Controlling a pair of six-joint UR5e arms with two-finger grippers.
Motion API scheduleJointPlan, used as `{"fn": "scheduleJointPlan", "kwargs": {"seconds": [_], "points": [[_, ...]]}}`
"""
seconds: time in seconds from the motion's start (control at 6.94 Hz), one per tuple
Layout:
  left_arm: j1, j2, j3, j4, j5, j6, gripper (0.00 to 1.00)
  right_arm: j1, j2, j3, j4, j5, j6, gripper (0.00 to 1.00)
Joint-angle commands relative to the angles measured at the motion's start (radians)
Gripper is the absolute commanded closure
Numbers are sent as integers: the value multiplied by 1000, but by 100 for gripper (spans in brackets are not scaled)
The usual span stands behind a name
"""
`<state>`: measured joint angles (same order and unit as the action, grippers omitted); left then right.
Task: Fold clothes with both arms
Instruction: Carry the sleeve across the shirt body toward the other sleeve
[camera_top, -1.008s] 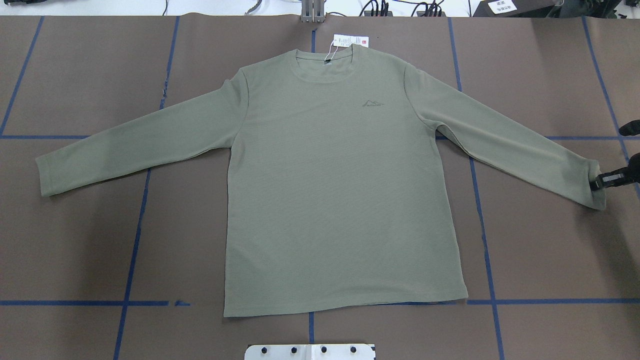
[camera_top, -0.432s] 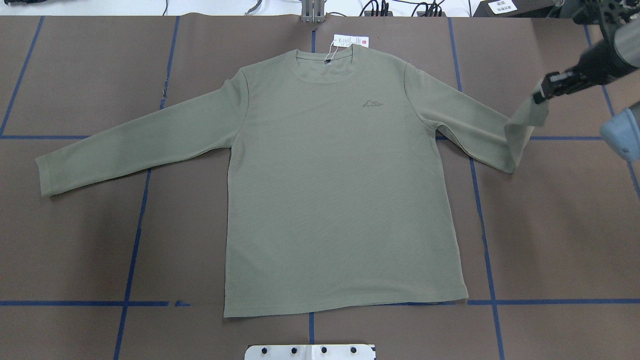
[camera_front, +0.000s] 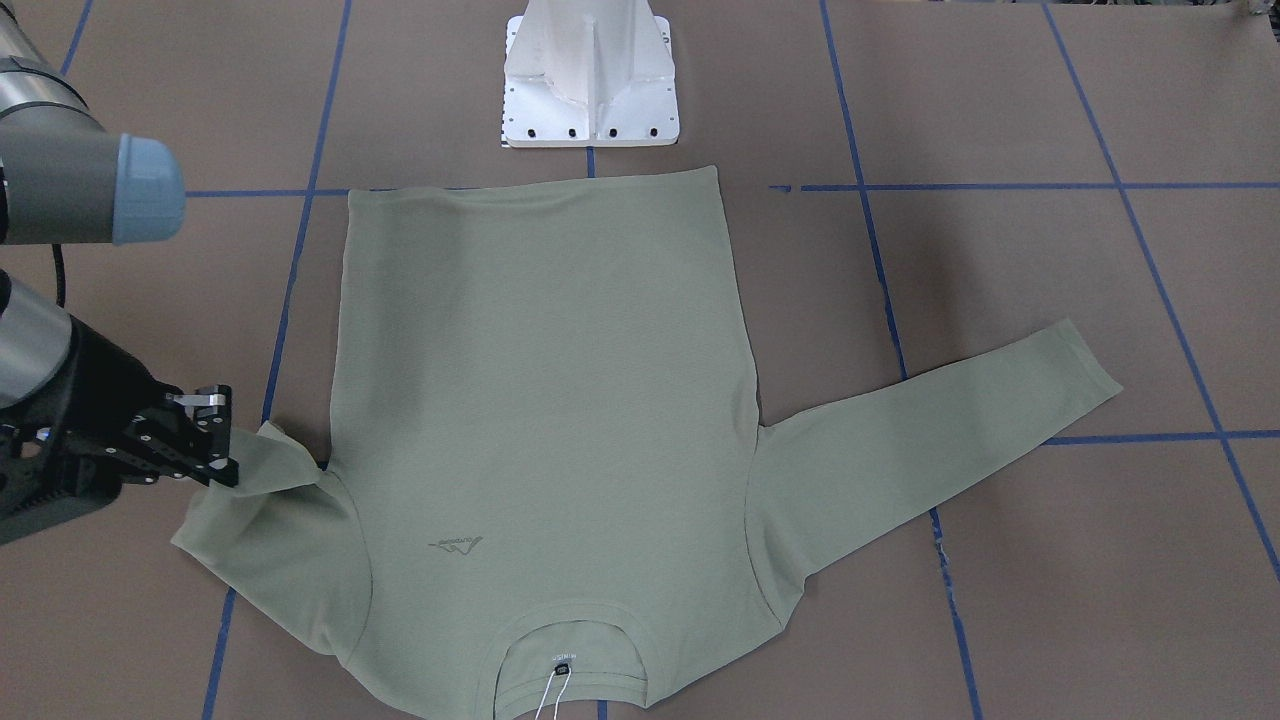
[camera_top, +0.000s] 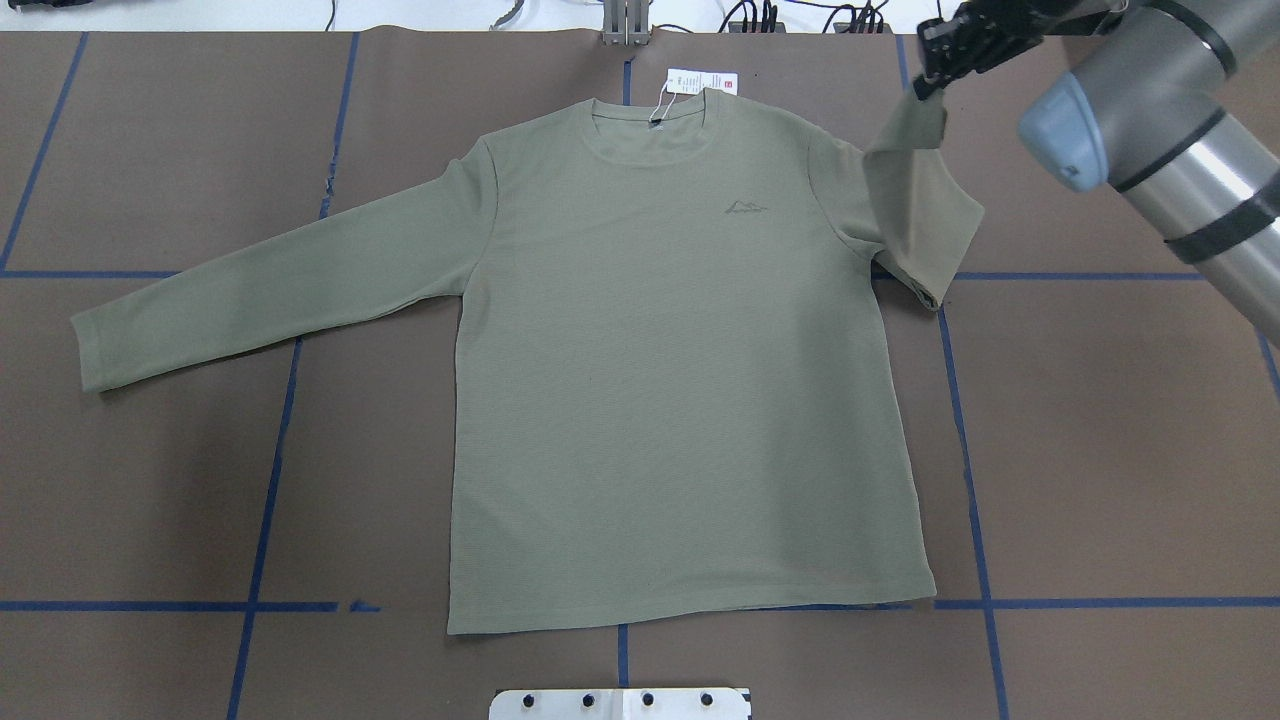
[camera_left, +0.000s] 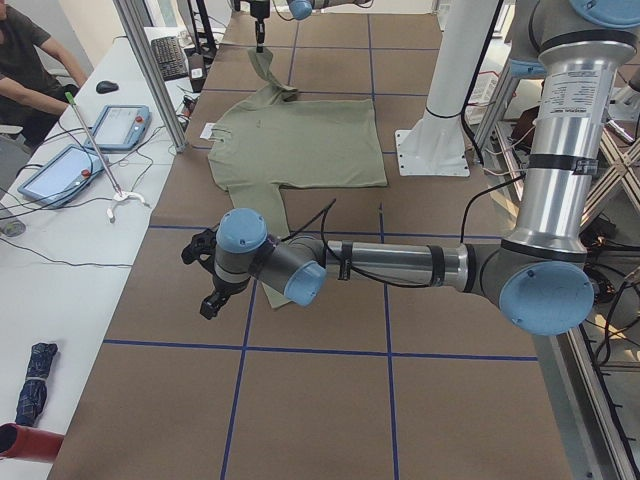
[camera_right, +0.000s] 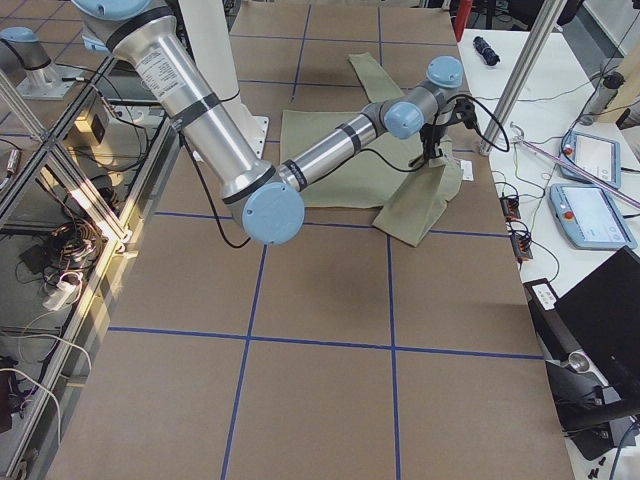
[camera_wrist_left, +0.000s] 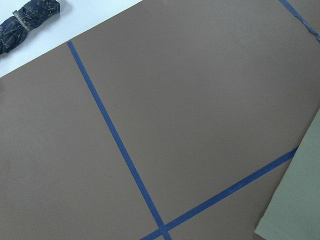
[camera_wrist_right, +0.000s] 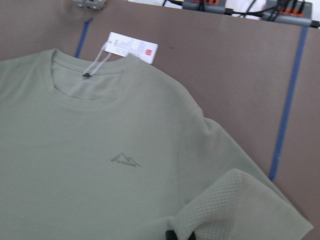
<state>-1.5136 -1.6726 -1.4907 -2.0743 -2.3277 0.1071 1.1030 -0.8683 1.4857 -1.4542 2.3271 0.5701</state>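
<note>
Above the far right shoulder of the shirt (camera_top: 660, 380), flat on the desk (camera_top: 1100, 450), our right end effector (camera_top: 928, 85) pinches the sleeve cuff (camera_top: 910, 125). We should carry it across the chest, low and taut. Left end effector (camera_left: 200, 275) state: empty; how far open, we cannot tell.

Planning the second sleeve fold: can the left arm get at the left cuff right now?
Probably yes. The left cuff lies flat on the table with nothing on or beside it, and the left tool hangs close by. The right tool holds the other sleeve.
</note>
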Motion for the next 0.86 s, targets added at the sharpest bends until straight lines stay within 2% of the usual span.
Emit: {"fn": "scheduleJointPlan", "kwargs": {"seconds": [0.0,0.14,0.43,0.58,0.72], "points": [[-3,2,7,0,1,-4,1,-84,186,-94,-5,-8,110,100],[-3,4,9,0,1,-3,1,-154,254,-117,-2,-56,176,100],[-3,2,15,2,2,-3,1,-349,336,-139,9,-275,288,100],[-3,2,23,2,2,-3,1,-441,344,-175,70,-410,330,100],[-2,1,27,0,2,-4,1,-463,360,-241,119,-440,349,100]]}}
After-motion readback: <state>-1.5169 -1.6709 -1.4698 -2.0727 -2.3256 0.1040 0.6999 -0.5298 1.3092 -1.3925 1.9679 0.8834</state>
